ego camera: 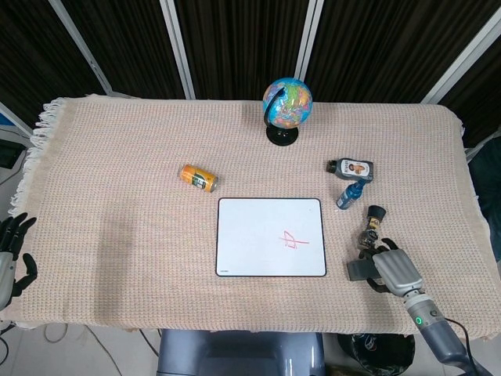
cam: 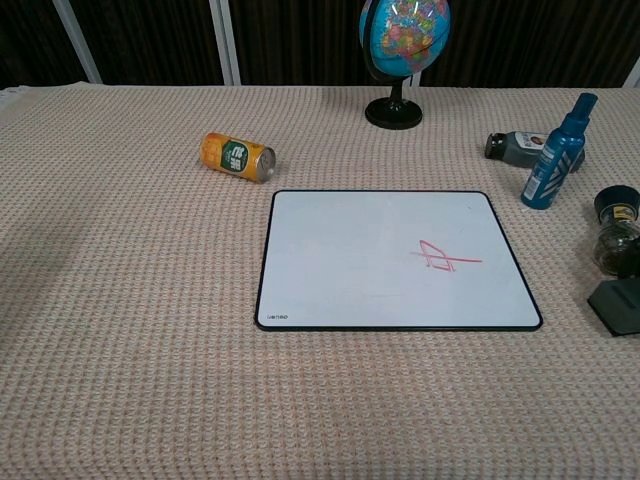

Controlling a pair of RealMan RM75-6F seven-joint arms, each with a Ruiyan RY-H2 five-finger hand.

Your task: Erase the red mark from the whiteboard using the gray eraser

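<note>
The whiteboard [ego camera: 258, 235] lies flat in the middle of the table, with the red mark [ego camera: 293, 241] on its right half. In the chest view the whiteboard [cam: 350, 250] and its red mark [cam: 440, 257] show plainly. The gray eraser [ego camera: 357, 270] sits on the cloth just right of the board, and it shows at the right edge of the chest view [cam: 618, 304]. My right hand [ego camera: 396, 271] lies over the eraser's right end with its fingers curled around it. My left hand [ego camera: 11, 252] hangs off the table's left edge, fingers apart and holding nothing.
A small jar with a black cap [ego camera: 373, 225] stands directly behind my right hand. A blue spray bottle [ego camera: 350, 193] and a dark bottle lying on its side [ego camera: 351, 167] are further back. An orange can [ego camera: 198, 178] lies left of the board, and a globe [ego camera: 286, 106] stands behind it.
</note>
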